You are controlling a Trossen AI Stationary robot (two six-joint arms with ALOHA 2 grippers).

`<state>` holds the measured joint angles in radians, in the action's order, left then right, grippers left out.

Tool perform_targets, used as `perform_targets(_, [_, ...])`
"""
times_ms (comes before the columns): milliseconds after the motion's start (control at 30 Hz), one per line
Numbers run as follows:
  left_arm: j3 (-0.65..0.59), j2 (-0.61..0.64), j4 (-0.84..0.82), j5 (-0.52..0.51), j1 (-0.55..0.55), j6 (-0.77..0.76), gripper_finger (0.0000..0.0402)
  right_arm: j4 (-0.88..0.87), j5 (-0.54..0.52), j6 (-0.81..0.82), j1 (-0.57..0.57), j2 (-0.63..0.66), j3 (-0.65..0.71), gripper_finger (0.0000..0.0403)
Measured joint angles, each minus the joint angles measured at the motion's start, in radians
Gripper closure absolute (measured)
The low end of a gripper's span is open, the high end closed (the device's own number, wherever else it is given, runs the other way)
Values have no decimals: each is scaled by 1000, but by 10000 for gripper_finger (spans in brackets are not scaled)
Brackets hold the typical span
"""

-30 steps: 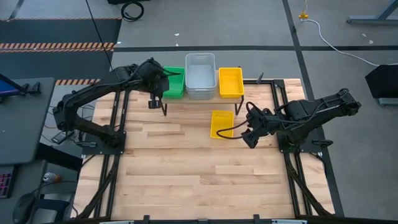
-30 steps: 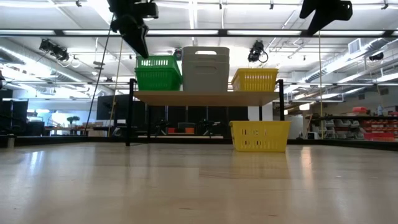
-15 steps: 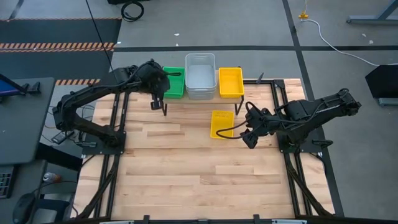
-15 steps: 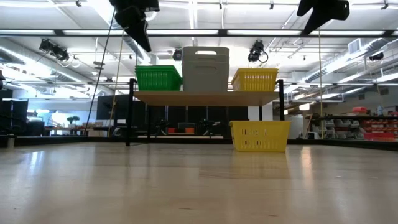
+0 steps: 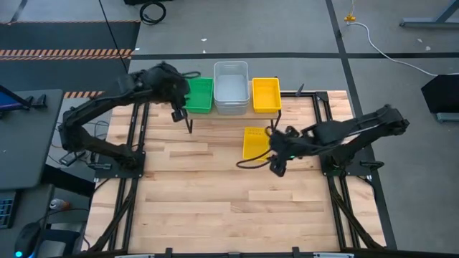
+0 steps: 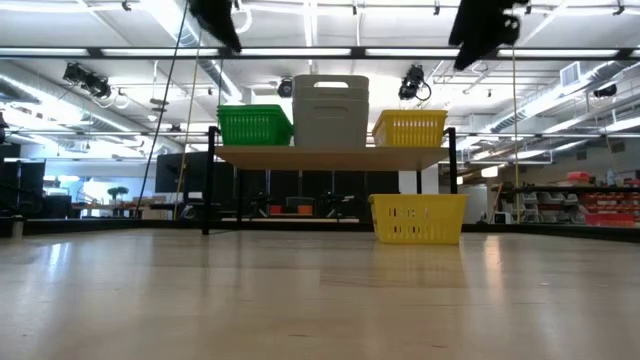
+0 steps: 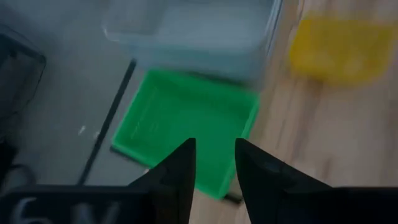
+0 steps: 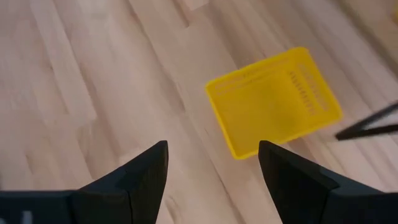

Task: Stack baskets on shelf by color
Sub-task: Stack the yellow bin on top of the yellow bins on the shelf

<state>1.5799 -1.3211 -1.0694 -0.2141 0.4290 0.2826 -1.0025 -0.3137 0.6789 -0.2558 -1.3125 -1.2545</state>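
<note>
A: Moved since last frame? Right gripper (image 8: 211, 163) slid in over the table, fingers spread, empty; the loose yellow basket (image 8: 273, 99) sits on the table just ahead of it.

B: Left gripper (image 7: 211, 163)?

A: Pulled back off the green basket (image 7: 186, 127), fingers slightly parted, empty. Green basket, grey basket (image 5: 231, 87) and second yellow basket (image 5: 266, 94) sit on the shelf (image 6: 330, 157).

3 basket stacks (image 6: 330, 111) on shelf (image 6: 330, 157), 1 basket (image 6: 417, 217) on table (image 5: 215, 208) beside shelf
</note>
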Motion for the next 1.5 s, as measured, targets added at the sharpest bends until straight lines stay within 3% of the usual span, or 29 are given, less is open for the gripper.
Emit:
perform_targets(167, [-17,89,70,87,-1,-116,284,11,36,-128,32,-117,0,147])
perform_targets(533, [-144,294,188,100,-36,-296,285,141,194,-430,201,-279,0,162])
perform_targets(700, [-213,363,213,80,-91,-363,285,174,292,-503,253,-341,0,164])
perform_targets(1133, [-351,412,297,29,-189,-468,285,191,376,-549,268,-534,0,170])
perform_targets(1300, [-366,412,302,15,-203,-491,285,172,386,-549,268,-565,0,228])
perform_targets(1500, [-366,412,329,-1,-204,-503,285,117,386,-547,256,-508,0,379])
